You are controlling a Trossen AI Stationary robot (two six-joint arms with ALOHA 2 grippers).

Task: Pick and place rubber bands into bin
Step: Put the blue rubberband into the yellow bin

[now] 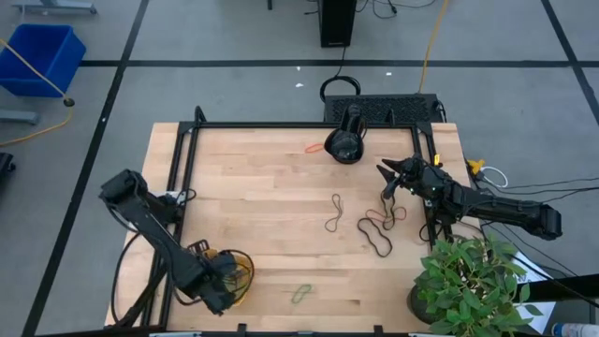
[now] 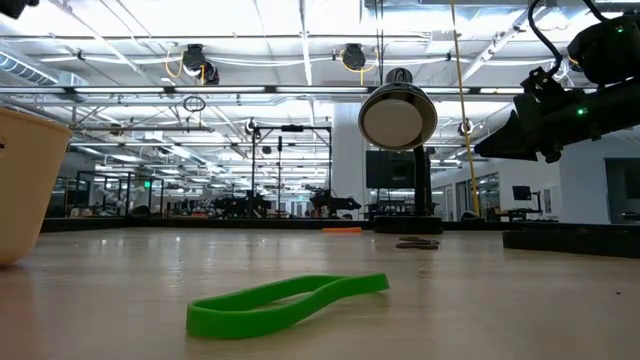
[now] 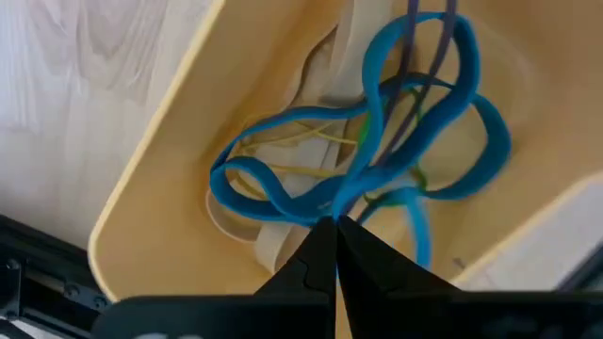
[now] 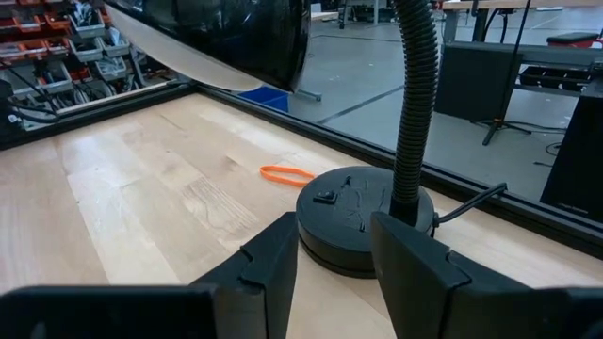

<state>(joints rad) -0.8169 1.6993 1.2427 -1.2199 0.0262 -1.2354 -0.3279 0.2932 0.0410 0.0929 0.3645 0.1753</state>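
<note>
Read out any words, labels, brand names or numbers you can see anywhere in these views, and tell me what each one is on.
No readable text in any view.
The bin, the rubber bands, the lamp base and the wooden table carry no lettering.
Left gripper and right gripper show no markings.
The screens and shelves in the room behind, in the low view, are too small to read.
</note>
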